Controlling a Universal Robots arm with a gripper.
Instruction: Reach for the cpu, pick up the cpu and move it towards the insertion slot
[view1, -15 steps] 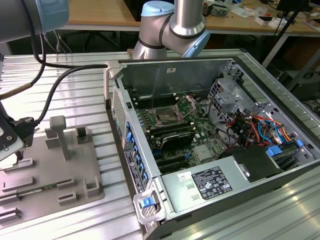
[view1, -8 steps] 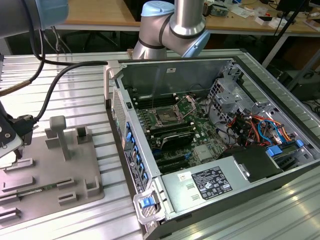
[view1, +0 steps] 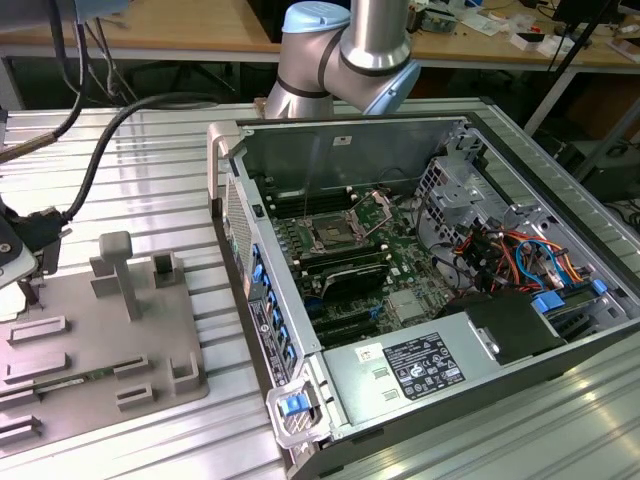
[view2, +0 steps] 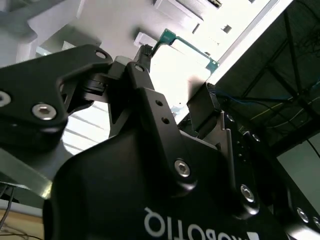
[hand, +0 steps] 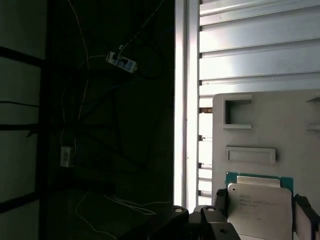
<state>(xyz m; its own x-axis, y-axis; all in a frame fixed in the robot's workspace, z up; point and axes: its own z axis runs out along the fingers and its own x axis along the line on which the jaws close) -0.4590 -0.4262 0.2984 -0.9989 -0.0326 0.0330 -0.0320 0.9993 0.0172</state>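
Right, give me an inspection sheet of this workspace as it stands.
Surface: slatted metal table, grey fixture plate on it.
Job's things: cpu at the fixture plate, lifted or not cannot tell; insertion slot in the open computer case, dark centre showing.
Clutter: narrow green board on the plate.
Grippers: gripper holding the cpu, far from the slot.
Cables: black hose to the wrist; coloured wires inside the case.
Surroundings: wooden benches behind.

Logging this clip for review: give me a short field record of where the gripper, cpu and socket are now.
gripper: low over the grey fixture plate, at the exterior view's left
cpu: at the fixture plate, held in the gripper in the first wrist view; lifted or not, cannot tell
insertion slot: inside the open computer case, well apart from the gripper
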